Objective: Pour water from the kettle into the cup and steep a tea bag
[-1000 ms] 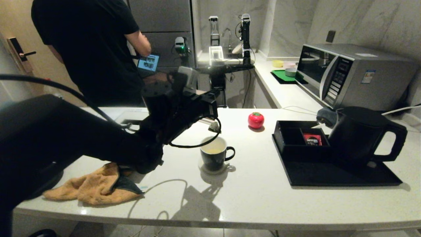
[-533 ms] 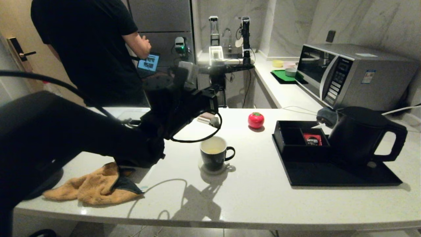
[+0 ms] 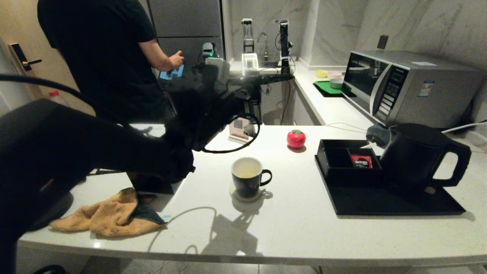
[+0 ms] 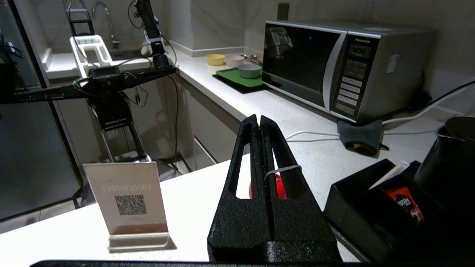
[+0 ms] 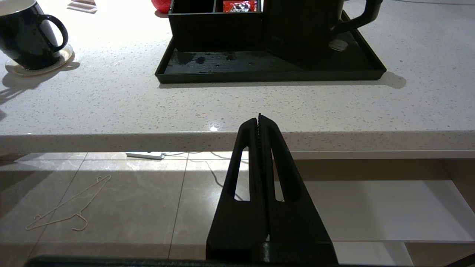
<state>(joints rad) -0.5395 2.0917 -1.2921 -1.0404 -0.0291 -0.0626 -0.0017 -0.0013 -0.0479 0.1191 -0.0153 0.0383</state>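
We see the cup (image 3: 247, 177) on its coaster mid-counter, the kettle (image 3: 416, 156) at its three o'clock on the black tray (image 3: 380, 205), our left gripper (image 4: 259, 122) pressed shut at eleven o'clock (right gripper (image 5: 259, 120) likewise shut, empty, below the counter edge).

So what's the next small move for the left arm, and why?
Probably keep raising the left gripper away from the cup so the tea bag stays clear. The bag hangs from the shut gripper, above and behind the cup, which holds pale liquid; the kettle stands on its tray. Right gripper sits parked below the counter edge.
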